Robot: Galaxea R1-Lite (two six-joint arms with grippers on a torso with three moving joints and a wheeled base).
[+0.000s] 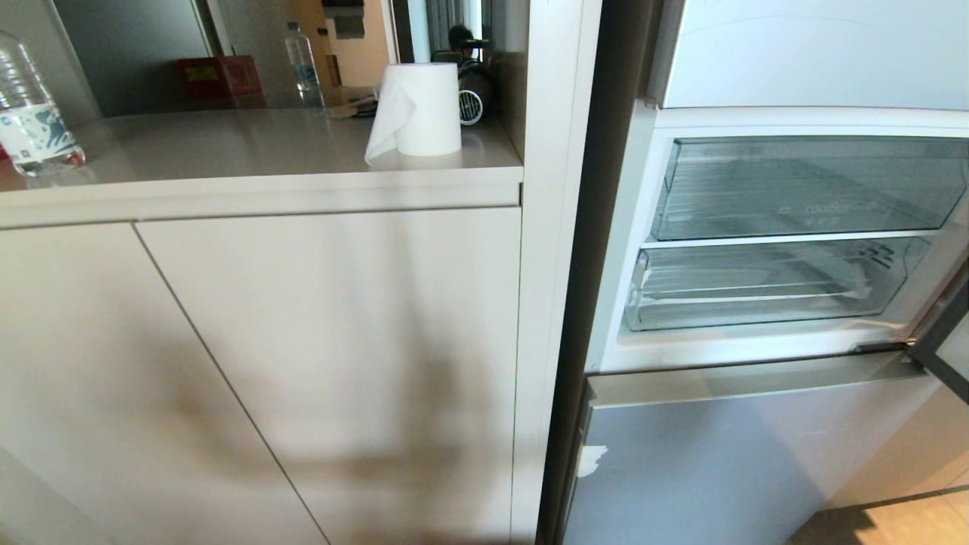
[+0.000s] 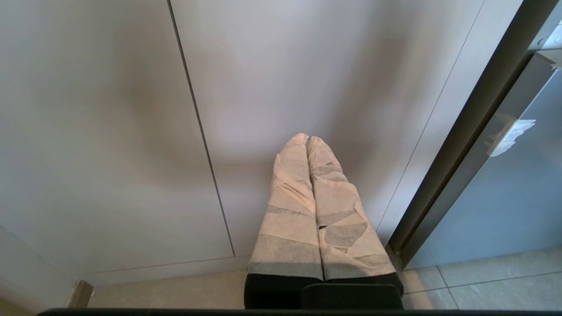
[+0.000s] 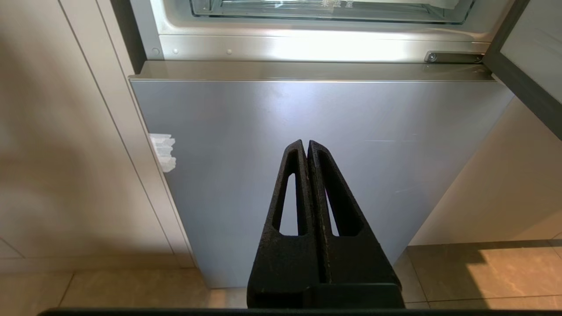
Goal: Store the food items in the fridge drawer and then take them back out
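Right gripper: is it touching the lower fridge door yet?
Apart. The right wrist view shows the right gripper, shut, hanging short of the lower fridge door.

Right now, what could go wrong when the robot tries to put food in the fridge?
1. No food shows in any view, so the robot may have nothing to store.
2. Two clear drawers sit stacked: the upper drawer and the lower drawer. It might pull the wrong one.
3. The open fridge door juts in beside the drawers, so the right hand, shut and low by the freezer door, might bump it going up.
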